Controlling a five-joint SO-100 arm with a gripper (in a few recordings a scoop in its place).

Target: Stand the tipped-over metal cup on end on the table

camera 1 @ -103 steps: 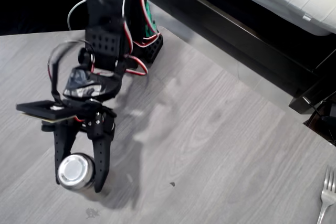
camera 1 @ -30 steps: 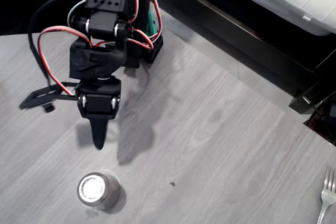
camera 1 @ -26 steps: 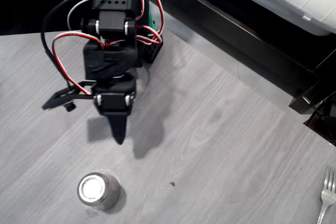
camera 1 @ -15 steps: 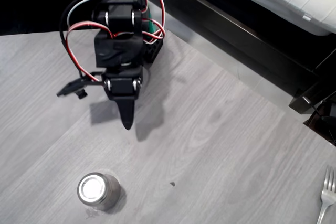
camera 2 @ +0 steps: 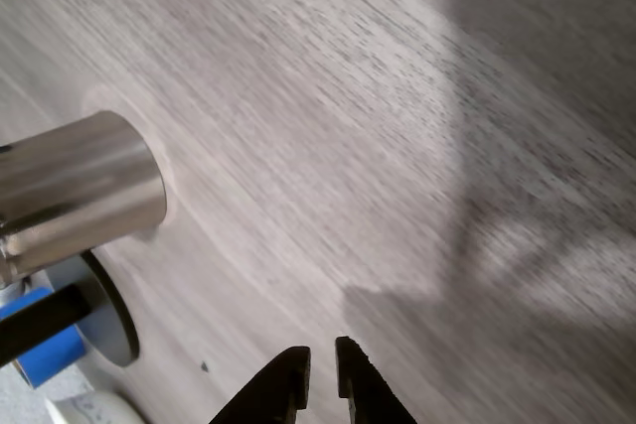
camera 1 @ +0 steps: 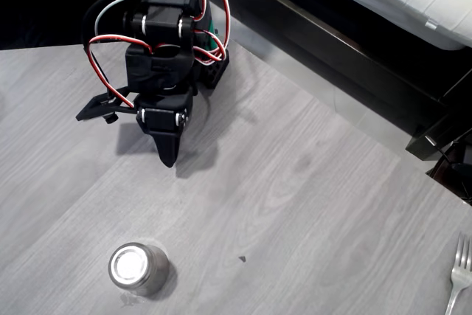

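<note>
The cup [camera 1: 137, 268] stands on end on the grey surface [camera 1: 310, 204] with its shiny closed base facing up, so the job looks done from how things lie. The end effector [camera 1: 167, 154] is well apart from the cup, up toward the arm's base, and empty, with its two tips pressed nearly together [camera 2: 320, 376]. In the wrist view the cup [camera 2: 75, 191] is a steel cylinder resting on the wood grain. A fork [camera 1: 459, 277] lies far from the cup at the surface's edge. The risk, as I judge it, is a low sweep back past the cup clipping its smooth, light wall and tipping it again.
</note>
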